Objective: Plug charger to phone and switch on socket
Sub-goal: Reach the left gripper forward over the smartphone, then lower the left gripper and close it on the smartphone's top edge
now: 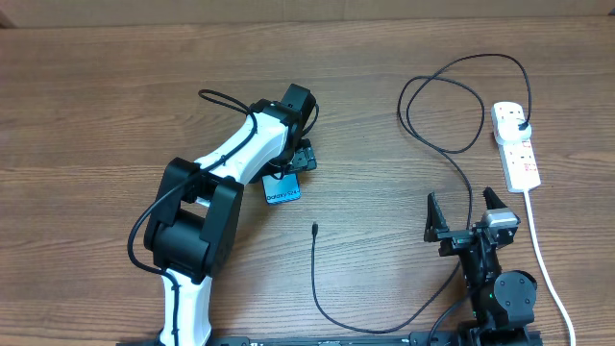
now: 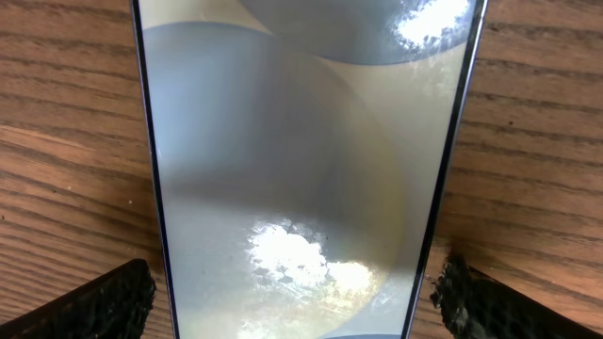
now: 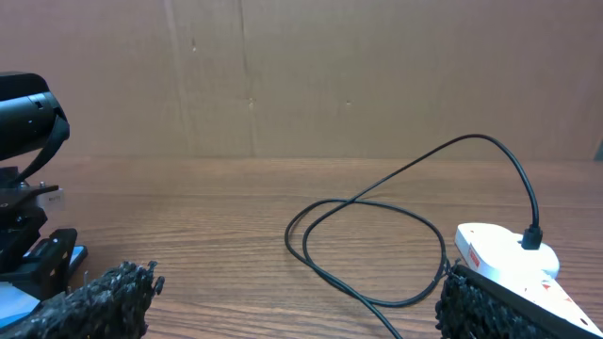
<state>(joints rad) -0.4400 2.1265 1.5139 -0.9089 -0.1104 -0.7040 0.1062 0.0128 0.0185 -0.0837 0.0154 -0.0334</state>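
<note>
Phone (image 2: pixel 301 169) lies on the worktop (image 2: pixel 537 141) between the wide-apart jaws of our left claw (image 2: pixel 292 299); our right claw (image 1: pixel 465 213) stands apart and empty, socket (image 1: pixel 515 146) ahead to its right

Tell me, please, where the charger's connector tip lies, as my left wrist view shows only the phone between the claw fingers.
Observer: The connector tip lies loose on the table, apart from the phone and nearer the robot than it.
Operator: Thank you; is its other end plugged in?
Observer: Yes, the black plug sits in the far end of the socket, on the table's right side.
Operator: And on the other arm?
Observer: The right claw is open and grips nothing.
</note>
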